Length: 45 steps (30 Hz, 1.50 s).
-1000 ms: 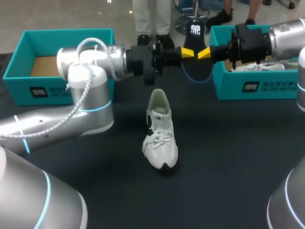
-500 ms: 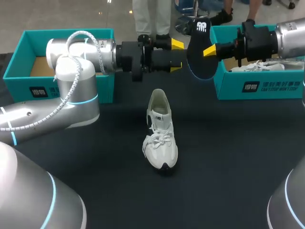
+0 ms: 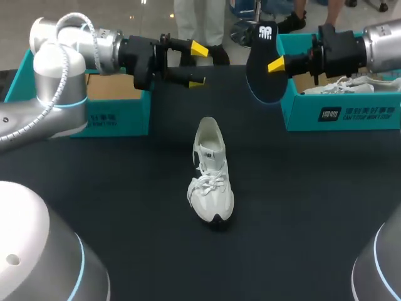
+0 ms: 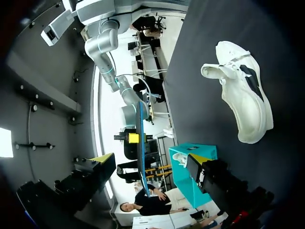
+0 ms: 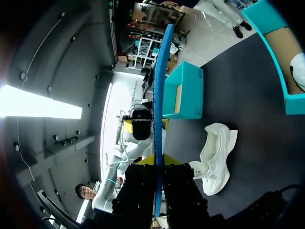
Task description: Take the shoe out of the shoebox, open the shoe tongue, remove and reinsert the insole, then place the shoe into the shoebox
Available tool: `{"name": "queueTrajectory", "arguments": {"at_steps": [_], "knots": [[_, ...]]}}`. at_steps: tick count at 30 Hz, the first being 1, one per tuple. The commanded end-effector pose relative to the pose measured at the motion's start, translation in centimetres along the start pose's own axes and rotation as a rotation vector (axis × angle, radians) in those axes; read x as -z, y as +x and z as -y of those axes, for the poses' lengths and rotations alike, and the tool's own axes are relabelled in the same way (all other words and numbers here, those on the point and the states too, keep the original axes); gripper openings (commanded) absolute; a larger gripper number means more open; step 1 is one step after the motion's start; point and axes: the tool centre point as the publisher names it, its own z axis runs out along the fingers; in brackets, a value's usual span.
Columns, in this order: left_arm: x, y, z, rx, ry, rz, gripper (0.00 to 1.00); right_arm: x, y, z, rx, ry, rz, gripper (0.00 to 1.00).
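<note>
The right arm reaches in level from the right, its gripper (image 3: 270,64) clamped on the dark insole (image 3: 262,84), which is held on edge beside the right shoebox (image 3: 338,114). The left gripper (image 3: 198,66) hangs empty, fingers apart (it has pulled back leftward, away from the insole). The white shoe (image 3: 211,179) stands in the middle of the table (image 3: 301,207), its long axis running far to near, toe toward the camera.
</note>
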Motion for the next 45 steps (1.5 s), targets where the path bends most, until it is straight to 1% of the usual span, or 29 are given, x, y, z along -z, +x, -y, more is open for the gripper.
{"name": "queueTrajectory", "arguments": {"at_steps": [1, 6, 10, 15, 18, 21, 24, 26, 31, 38, 40, 45], "knots": [[2.4, 0.1, -0.4, -0.021, 0.151, -0.031, 1.0, -0.4, 0.3, -0.2, 0.015, -0.006, 0.009, 0.0], [3.9, 0.7, 0.1, -0.048, 0.22, -0.072, 1.0, -0.6, 0.6, -0.5, 0.063, -0.025, 0.009, 0.0], [5.2, 1.3, 0.3, -0.059, 0.253, -0.109, 1.0, -1.0, 0.7, -0.9, 0.071, -0.031, 0.015, 0.0], [7.0, 1.2, 0.8, -0.075, 0.277, -0.147, 1.0, -1.5, 0.9, -1.2, 0.073, -0.042, 0.024, 0.0], [8.0, 1.7, 1.0, -0.098, 0.28, -0.199, 1.0, -1.7, 0.9, -1.3, 0.071, -0.046, 0.026, 0.0], [8.9, 2.5, 1.2, -0.102, 0.264, -0.234, 1.0, -2.0, 1.0, -1.5, 0.071, -0.045, 0.031, 0.0], [9.5, 3.3, 0.9, -0.118, 0.204, -0.284, 1.0, -2.1, 1.2, -1.6, 0.074, -0.044, 0.034, 0.0], [9.8, 3.9, 0.7, -0.111, 0.182, -0.313, 1.0, -2.3, 1.3, -1.7, 0.075, -0.043, 0.036, 0.0], [10.6, 5.4, 0.7, -0.088, 0.176, -0.367, 1.0, -2.6, 1.4, -1.8, 0.078, -0.038, 0.037, 0.0], [11.0, 5.7, 0.7, -0.065, 0.157, -0.384, 1.0, -2.7, 1.3, -1.8, 0.084, -0.042, 0.035, 0.0], [10.9, 5.7, 0.4, -0.05, 0.11, -0.392, 1.0, -2.7, 1.3, -1.8, 0.093, -0.042, 0.031, 0.0], [10.9, 5.7, 0.4, -0.05, 0.11, -0.392, 1.0, -2.9, 1.6, -2.5, 0.158, -0.042, 0.026, 0.0]]}}
